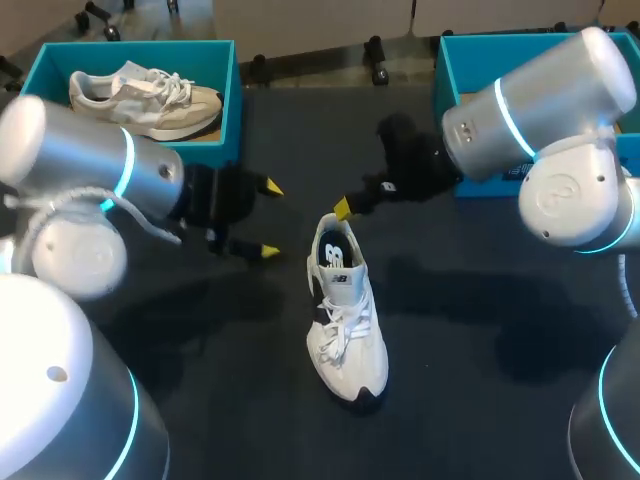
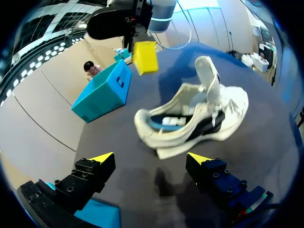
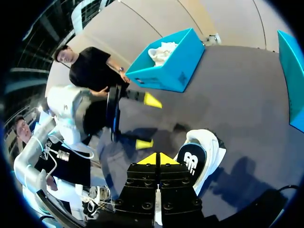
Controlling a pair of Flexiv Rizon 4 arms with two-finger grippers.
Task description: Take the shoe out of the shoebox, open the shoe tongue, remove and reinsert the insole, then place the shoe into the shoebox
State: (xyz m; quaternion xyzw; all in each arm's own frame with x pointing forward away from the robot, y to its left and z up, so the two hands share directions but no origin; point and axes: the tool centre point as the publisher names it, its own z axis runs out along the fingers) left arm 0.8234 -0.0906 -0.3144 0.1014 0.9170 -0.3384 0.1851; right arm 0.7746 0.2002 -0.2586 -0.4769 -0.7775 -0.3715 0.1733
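The left shoebox (image 1: 232,100), at the table's (image 1: 480,300) far left, holds a beige sneaker (image 1: 150,100) lying on its side. The right shoebox (image 1: 450,65) stands at the far right, its inside mostly hidden behind my right arm. Between them, nearer me, the white shoe (image 1: 345,320) stands on its sole on the table, toe towards me, tongue lifted. My right arm reaches in to the heel end, where the right gripper (image 1: 343,208) has its yellow tips pressed together with nothing between them. The left gripper (image 1: 268,219) hovers beside the shoe, fingers spread wide and empty.
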